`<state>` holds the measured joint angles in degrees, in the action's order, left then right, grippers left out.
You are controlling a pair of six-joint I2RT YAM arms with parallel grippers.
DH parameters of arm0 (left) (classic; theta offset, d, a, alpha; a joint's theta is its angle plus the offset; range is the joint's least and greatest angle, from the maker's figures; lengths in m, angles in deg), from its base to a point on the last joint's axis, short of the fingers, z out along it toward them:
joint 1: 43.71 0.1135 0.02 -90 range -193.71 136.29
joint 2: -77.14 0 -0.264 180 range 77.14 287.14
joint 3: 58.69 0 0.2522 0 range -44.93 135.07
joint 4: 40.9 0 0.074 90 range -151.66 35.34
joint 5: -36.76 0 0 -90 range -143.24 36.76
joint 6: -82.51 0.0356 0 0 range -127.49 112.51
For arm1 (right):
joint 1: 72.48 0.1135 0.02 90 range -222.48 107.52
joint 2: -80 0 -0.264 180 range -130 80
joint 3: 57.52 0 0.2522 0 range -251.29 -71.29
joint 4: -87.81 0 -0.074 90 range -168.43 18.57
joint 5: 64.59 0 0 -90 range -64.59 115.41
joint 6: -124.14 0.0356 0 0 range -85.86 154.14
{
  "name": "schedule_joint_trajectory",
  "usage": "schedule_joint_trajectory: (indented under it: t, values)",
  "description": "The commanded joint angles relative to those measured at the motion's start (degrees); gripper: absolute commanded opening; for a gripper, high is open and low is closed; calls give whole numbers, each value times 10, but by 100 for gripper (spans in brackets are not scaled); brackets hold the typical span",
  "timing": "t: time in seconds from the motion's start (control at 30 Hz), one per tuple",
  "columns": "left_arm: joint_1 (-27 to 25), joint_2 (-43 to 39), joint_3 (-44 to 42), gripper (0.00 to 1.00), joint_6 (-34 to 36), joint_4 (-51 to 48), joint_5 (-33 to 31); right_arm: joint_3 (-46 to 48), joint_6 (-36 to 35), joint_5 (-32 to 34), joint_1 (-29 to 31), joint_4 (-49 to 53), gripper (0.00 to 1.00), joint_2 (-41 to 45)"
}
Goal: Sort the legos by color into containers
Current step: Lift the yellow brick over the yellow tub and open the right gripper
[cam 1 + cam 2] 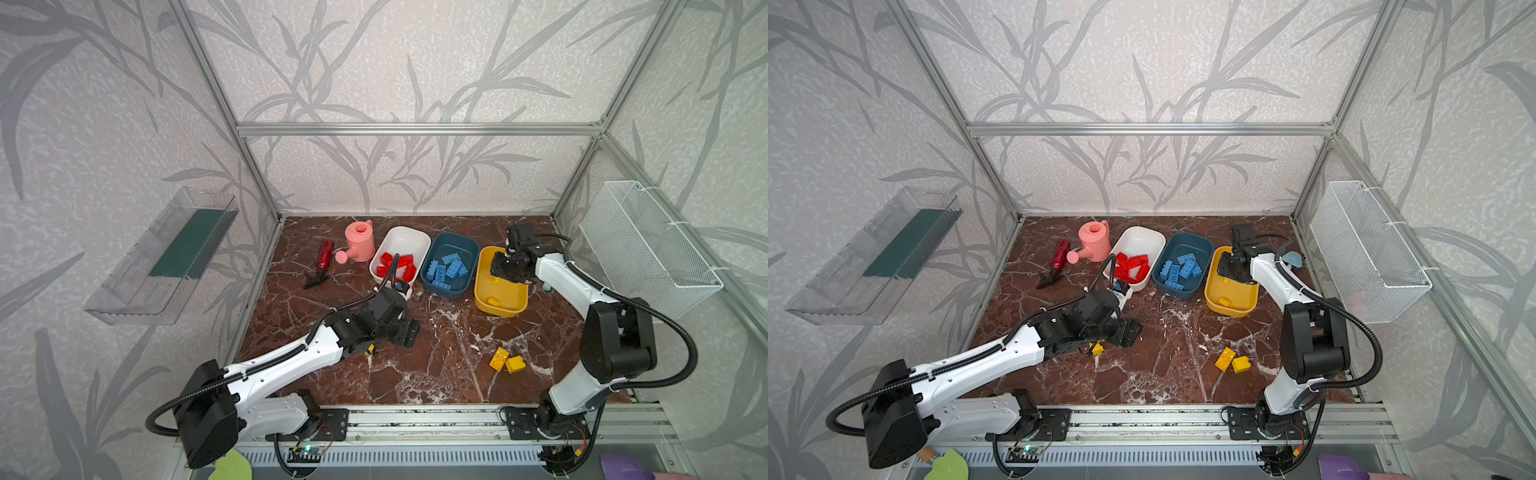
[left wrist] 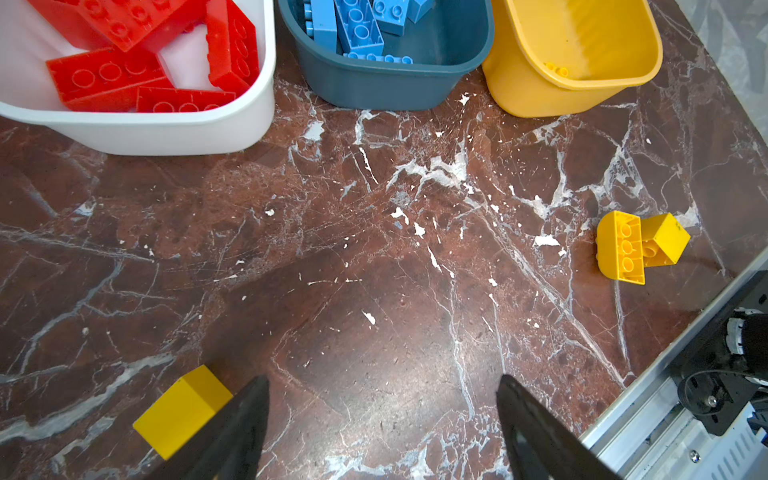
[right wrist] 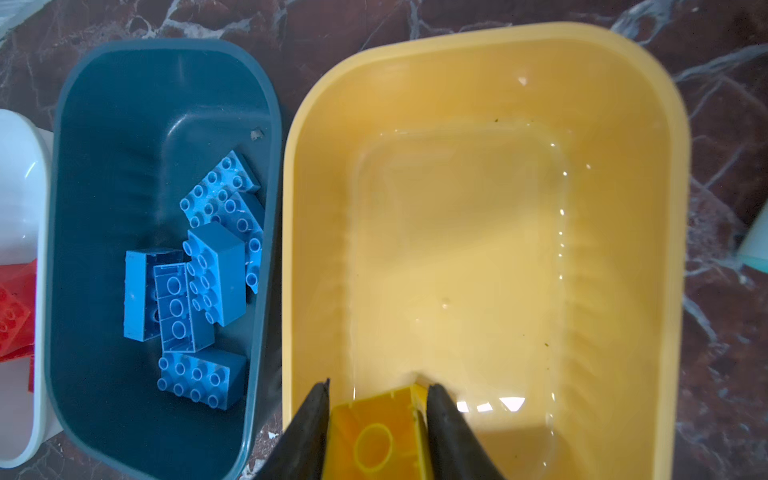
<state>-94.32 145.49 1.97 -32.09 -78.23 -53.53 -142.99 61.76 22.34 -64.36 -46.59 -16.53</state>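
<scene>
Tabletop with loose yellow bricks before containers

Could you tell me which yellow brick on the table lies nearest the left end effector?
The lone yellow brick right beside the left end effector; the yellow pair lies together, much farther off.

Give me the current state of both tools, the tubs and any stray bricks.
left tool: open, empty, loose yellow brick beside it.
right tool: opening to release yellow brick over yellow tub.
yellow tub: resting brick inside.
white tub: holds red bricks.
teal tub: holds blue bricks.
yellow pair: on table, unsorted.
</scene>
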Motion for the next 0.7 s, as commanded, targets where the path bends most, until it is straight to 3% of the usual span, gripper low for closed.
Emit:
schedule_joint_trajectory:
  t: [0.0,0.23,0.43,0.67]
  values:
    - [-13,7,12,85,0,-13,-18,-33,2,-26,-8,5,47,-12]
    - [-68,79,57,85,-13,-4,-43,-46,0,-31,-12,20,75,-16]
    - [-116,156,101,84,-25,37,-41,-41,3,-35,-31,25,80,71]
    - [-165,277,209,84,43,30,-19,-41,14,-52,-56,29,85,172]
